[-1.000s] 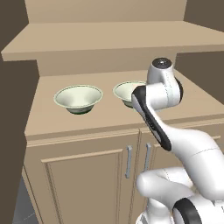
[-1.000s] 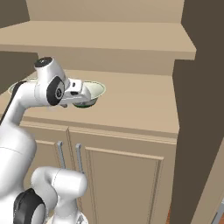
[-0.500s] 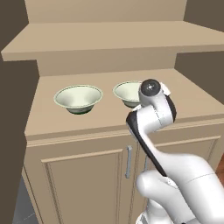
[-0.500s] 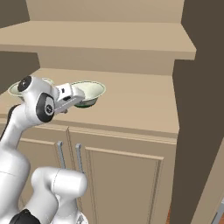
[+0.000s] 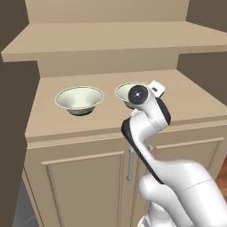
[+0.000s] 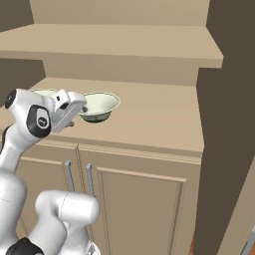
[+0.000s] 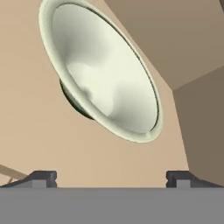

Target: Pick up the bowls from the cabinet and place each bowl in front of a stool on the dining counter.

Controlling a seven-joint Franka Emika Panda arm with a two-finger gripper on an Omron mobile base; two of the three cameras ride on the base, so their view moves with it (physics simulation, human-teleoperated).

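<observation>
Right now your two-finger gripper (image 7: 111, 177) stands spread wide and holds nothing, its dark fingertips (image 7: 41, 178) short of the nearer pale cream-green flared bowl (image 7: 105, 74). You see both bowls on the beige wood cabinet's (image 5: 88, 173) shelf top, the second bowl (image 5: 80, 99) toward its left edge, well apart.

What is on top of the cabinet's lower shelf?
Two bowls sit on the cabinet shelf: the left bowl in full view, the right bowl partly covered by the arm in the left base view.
</observation>
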